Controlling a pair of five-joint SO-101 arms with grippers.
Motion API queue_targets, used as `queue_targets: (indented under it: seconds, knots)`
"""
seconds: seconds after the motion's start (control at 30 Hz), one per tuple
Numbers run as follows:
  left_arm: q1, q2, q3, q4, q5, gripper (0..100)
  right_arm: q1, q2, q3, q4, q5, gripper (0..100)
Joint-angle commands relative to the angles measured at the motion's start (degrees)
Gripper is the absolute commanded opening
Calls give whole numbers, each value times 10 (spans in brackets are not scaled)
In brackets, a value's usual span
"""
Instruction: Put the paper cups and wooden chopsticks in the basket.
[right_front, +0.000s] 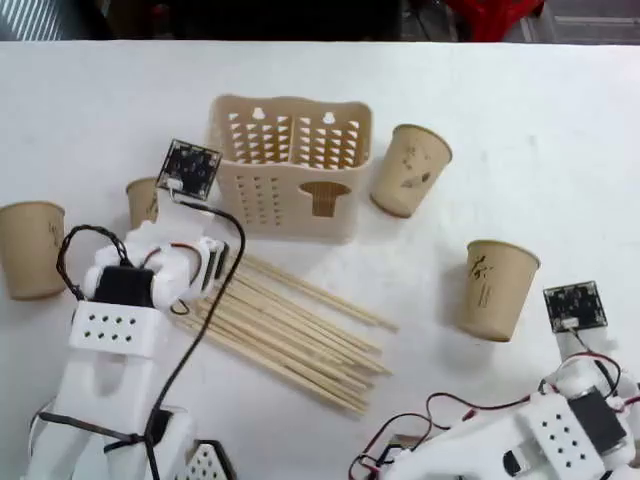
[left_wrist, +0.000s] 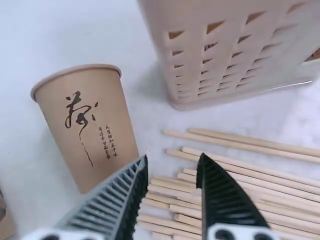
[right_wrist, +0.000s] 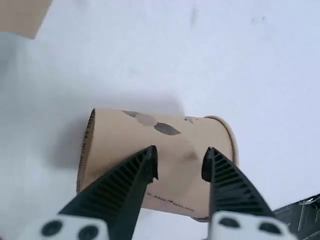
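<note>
Near the beige slotted plastic basket (right_front: 268, 196), left hand (left_wrist: 172, 162) hangs open over pale wooden chopsticks (right_front: 290, 332) — right hand (right_wrist: 180, 152), farther off, open over a brown paper cup (right_wrist: 150, 131).

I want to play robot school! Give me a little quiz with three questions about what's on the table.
1. Count: how many paper cups are on the table in the high view?
2. True or false: the basket already has chopsticks inside it.
3. Pick one: the open left gripper hangs over
A. the wooden chopsticks
B. the inside of the basket
C. the far corner of the table

Key: 1. four; 2. false, they all lie on the table in front of it; 3. A
</note>
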Motion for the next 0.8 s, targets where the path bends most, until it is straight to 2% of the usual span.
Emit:
queue_targets:
  seconds: [0.0, 0.23, 0.3, 0.4, 0.5, 0.57, 0.7, 0.77]
  knots:
    - [2, -11, -4, -6, -4, 170, -20, 48, -42, 10, -10, 170]
    - [2, -11, -3, -6, -4, 170, -111, 106, -172, 37, -93, 170]
    - [2, -11, -3, -6, -4, 170, -131, 110, -250, 90, -120, 170]
    - [1, -11, -3, -6, -4, 170, -107, 110, -396, 231, -119, 170]
    - [1, -11, -3, -7, -4, 170, -40, 114, -491, 321, -37, 170]
    - [1, -11, -3, -8, -4, 170, 13, 113, -495, 335, 30, 170]
    - [1, -11, -3, -10, -4, 170, 144, 110, -440, 292, 173, 170]
    - [1, -11, -3, -10, -4, 170, 167, 110, -391, 242, 223, 170]
